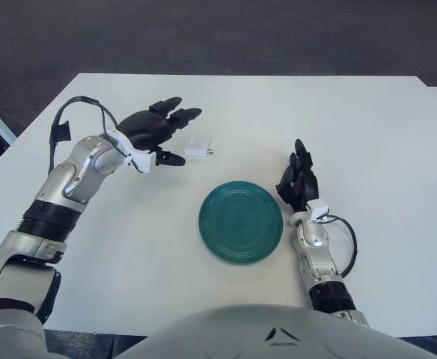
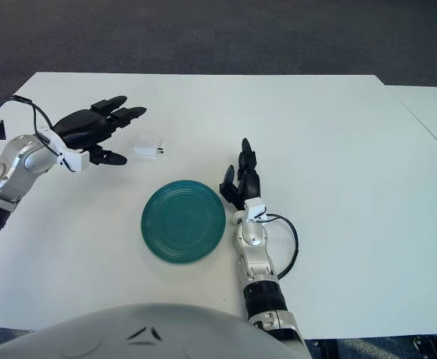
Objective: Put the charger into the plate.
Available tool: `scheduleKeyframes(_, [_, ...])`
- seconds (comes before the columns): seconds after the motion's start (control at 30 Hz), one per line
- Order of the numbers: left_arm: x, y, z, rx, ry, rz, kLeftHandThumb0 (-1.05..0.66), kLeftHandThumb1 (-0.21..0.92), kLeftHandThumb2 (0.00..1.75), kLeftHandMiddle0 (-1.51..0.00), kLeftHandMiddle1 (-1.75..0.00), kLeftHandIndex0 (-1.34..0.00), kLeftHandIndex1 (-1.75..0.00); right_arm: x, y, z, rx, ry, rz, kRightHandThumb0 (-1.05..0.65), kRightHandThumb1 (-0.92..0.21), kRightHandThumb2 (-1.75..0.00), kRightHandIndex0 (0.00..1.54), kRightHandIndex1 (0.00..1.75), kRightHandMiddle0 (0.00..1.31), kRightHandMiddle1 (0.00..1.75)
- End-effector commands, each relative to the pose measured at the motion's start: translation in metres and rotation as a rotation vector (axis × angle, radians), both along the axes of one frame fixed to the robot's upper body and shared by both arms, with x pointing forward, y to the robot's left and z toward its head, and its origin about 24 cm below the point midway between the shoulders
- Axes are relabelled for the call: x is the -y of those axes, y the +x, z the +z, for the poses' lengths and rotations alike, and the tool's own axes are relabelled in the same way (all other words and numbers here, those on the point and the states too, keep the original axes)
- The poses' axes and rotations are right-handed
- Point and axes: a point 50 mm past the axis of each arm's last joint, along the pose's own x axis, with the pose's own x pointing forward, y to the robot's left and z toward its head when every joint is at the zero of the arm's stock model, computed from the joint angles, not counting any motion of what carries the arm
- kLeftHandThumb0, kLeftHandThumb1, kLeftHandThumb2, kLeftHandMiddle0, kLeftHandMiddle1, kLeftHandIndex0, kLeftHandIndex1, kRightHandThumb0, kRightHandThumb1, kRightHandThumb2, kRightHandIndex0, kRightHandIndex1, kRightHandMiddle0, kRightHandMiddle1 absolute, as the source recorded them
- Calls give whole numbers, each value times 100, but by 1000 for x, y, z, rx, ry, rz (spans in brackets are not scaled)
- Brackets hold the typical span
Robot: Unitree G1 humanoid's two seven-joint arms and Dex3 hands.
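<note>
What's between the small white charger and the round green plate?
Nothing: only bare white table separates the small white charger from the round green plate, seen in both eye views.

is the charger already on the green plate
No, the charger lies on the white table behind the plate, just beyond the open left hand.

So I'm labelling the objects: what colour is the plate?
Dark teal green, with faint concentric rings; the plate shows best in the left eye view.
</note>
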Motion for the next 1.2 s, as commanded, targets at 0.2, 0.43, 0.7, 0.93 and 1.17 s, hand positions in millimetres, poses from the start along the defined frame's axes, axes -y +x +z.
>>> scheduleKeyframes(0.2, [-10,20,-50,-133,139,79,-105,92,34,-1,0,0,-40,-4,-23,-23,-114,-20,30,-90,-92,-96,0,0,0,7])
scheduleKeyframes(0.43, [-7,28,-51,-136,130,80,-105,92,21,0,0,0,-48,-6,-24,-22,-98,-18,42,-90,-92,-95,0,0,0,7])
scheduleKeyframes(0.7, [1,38,-57,-142,120,105,-105,92,21,0,0,0,-56,-8,-25,-20,-95,-15,37,-90,-92,-93,0,0,0,8])
scheduleKeyframes(0.93, [1,43,-62,-134,119,117,-105,92,23,0,0,0,-58,-12,-27,-18,-102,-4,33,-91,-92,-92,0,0,0,8])
scheduleKeyframes(1.17, [2,46,-65,-129,121,126,-105,92,23,0,0,0,-57,-14,-29,-15,-113,1,23,-90,-92,-93,1,0,0,6])
